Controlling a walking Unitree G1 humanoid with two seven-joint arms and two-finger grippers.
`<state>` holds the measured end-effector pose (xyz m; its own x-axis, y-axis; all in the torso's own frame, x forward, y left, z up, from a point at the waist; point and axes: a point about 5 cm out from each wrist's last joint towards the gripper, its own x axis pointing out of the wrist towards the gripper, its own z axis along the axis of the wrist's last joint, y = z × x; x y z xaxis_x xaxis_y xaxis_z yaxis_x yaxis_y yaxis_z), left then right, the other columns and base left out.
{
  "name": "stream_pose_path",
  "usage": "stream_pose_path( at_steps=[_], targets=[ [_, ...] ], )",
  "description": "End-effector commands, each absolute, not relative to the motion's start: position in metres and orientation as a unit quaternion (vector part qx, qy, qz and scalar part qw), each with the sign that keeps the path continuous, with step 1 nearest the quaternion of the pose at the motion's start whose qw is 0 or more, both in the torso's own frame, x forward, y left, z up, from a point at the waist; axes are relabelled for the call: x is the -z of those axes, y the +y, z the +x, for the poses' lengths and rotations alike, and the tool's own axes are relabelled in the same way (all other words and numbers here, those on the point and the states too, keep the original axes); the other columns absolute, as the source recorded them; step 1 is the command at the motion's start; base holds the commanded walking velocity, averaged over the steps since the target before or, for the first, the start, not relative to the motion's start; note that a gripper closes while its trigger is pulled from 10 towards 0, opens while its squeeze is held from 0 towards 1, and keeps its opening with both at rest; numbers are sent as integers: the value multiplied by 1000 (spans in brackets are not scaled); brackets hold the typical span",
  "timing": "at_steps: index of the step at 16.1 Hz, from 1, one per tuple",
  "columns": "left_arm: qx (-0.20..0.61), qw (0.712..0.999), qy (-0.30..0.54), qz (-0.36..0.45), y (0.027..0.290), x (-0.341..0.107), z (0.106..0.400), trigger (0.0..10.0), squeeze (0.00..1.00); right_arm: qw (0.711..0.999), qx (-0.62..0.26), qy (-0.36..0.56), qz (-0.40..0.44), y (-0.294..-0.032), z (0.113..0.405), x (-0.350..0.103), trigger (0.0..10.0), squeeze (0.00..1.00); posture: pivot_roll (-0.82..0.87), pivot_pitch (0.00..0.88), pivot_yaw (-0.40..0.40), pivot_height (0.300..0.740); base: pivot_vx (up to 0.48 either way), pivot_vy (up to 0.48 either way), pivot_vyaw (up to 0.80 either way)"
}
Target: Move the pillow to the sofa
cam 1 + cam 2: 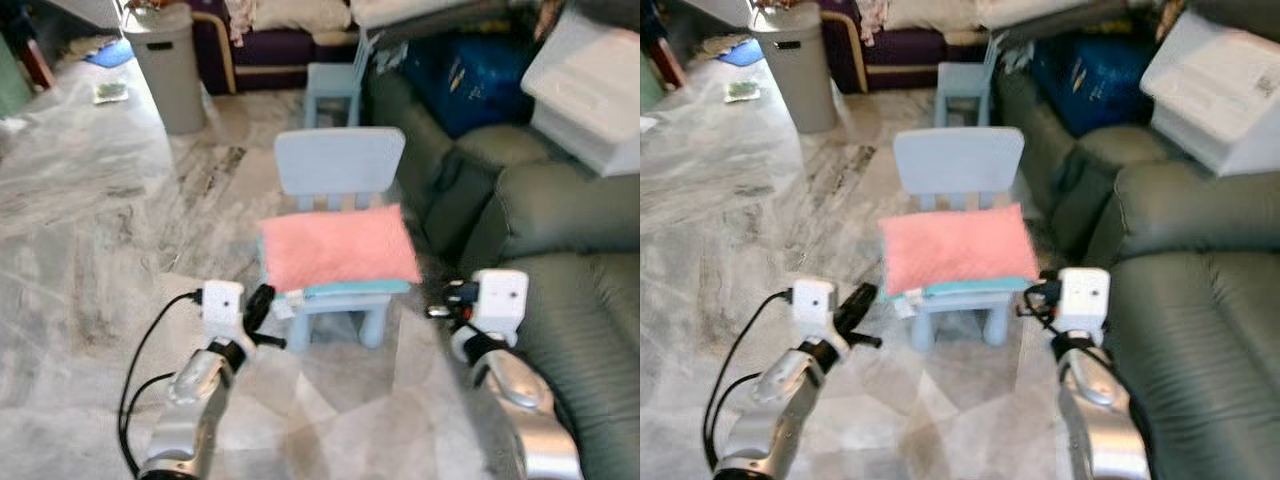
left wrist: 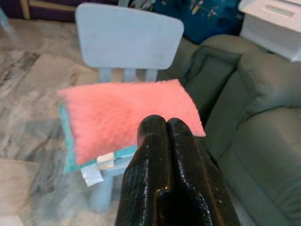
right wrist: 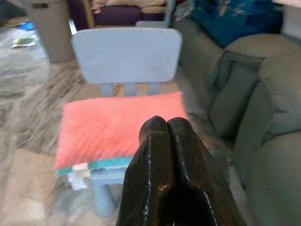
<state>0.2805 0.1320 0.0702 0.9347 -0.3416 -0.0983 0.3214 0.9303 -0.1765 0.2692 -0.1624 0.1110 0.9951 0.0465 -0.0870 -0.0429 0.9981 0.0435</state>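
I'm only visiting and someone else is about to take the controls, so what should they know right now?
Left gripper: shut, holding nothing, raised short of the chair's front left corner.
Right gripper: shut, holding nothing, raised near the chair's front right corner.
Pillow: pink, lying flat on the seat of the small blue chair, untouched.
Sofa: grey, to the robot's right, beside the chair.
Done: the robot stands facing the chair with both arms up.
Left: open the grippers, grasp the pillow, lift it, turn right and lay it on the sofa.
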Motion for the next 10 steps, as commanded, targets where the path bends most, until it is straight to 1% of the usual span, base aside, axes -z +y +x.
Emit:
stream_pose_path(
  at_steps=[1, 4, 10],
  targets=[
    [167, 981, 63, -77, 134, -71, 280, 10000, 0, 999, -23, 35, 17, -164, 269, -117, 10000, 0, -128, 119, 9, 740, 0, -480, 0],
    [166, 981, 66, -78, 134, -70, 279, 10000, 0, 999, -24, 35, 15, -164, 269, -116, 10000, 0, -124, 117, 7, 740, 0, -454, 0],
    [140, 983, 64, -101, 141, -70, 282, 10000, 0, 999, -37, 35, 12, -162, 270, -117, 10000, 0, -125, 115, 4, 740, 0, 0, 0]
  ],
)
